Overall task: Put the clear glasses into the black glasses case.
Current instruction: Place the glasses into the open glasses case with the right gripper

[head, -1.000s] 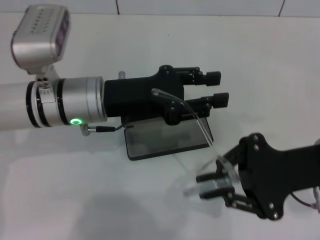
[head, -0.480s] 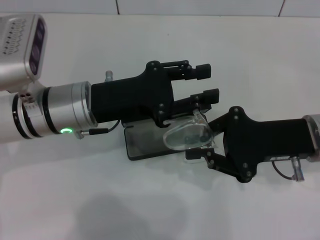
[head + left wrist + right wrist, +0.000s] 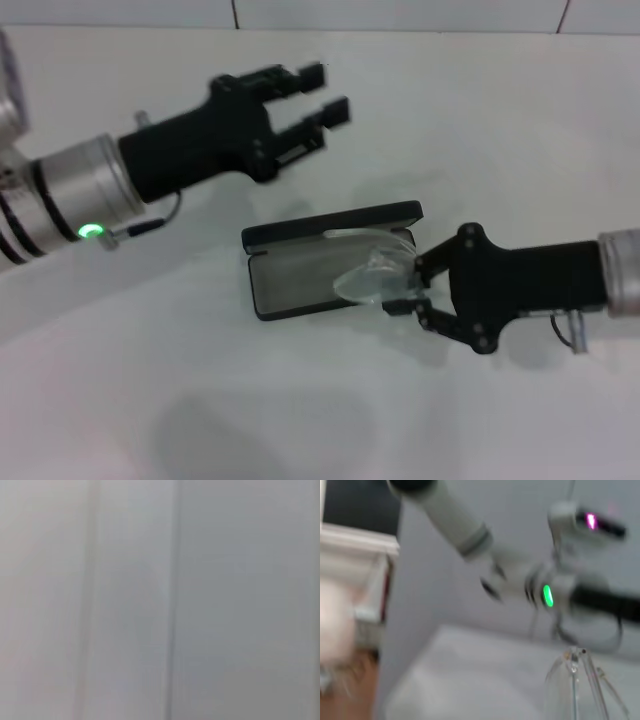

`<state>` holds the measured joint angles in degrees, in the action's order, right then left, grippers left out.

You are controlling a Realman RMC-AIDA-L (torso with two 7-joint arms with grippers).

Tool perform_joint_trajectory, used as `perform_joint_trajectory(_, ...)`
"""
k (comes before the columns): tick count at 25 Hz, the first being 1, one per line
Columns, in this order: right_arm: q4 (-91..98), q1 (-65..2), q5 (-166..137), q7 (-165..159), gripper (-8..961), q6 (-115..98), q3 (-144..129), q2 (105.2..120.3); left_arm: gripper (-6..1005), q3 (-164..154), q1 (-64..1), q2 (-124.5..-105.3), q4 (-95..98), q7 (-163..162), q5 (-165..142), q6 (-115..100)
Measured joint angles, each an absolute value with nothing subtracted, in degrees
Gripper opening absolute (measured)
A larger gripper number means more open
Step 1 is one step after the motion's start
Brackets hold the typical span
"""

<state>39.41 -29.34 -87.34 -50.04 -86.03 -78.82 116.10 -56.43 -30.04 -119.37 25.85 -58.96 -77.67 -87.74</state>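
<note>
The black glasses case [image 3: 300,285] lies open in the middle of the white table, its lid [image 3: 330,224] standing along the far side. My right gripper [image 3: 408,290] reaches in from the right and is shut on the clear glasses [image 3: 372,272], which hang over the right end of the case's tray. In the right wrist view the clear glasses [image 3: 577,687] show as folded clear temples close to the camera. My left gripper [image 3: 322,92] is open and holds nothing, up at the far left, apart from the case. The left wrist view shows only a blank grey surface.
The white table [image 3: 200,400] spreads around the case on all sides, and a tiled wall edge runs along the far side. The left arm [image 3: 547,595] with its green light shows in the right wrist view, beyond the glasses.
The left gripper has pulled back from over the case, up and to the left. The right gripper has brought the glasses down to the case's right end.
</note>
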Motion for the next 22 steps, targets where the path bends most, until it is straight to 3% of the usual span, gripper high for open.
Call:
perform_joint_trajectory(5, 52.93, -24.57, -87.58, -56.18, 114, -64.33, -94.81, 116.18, 503, -54.19, -28.74, -118.97, 26.43, -59.35, -77.26, -87.47)
perform_joint_trajectory(11, 59.89, -23.83, -92.16, -60.75, 114, -38.96, -114.48, 116.12, 504, -54.13, -28.97, -118.87, 26.17, -59.35, -77.55, -86.65)
perform_joint_trajectory(22, 66.29, -20.67, -96.02, -60.92, 114, -30.98, -121.08, 115.61, 504, -54.06, -28.71, -118.91, 26.04, -59.33, -77.64, -86.56)
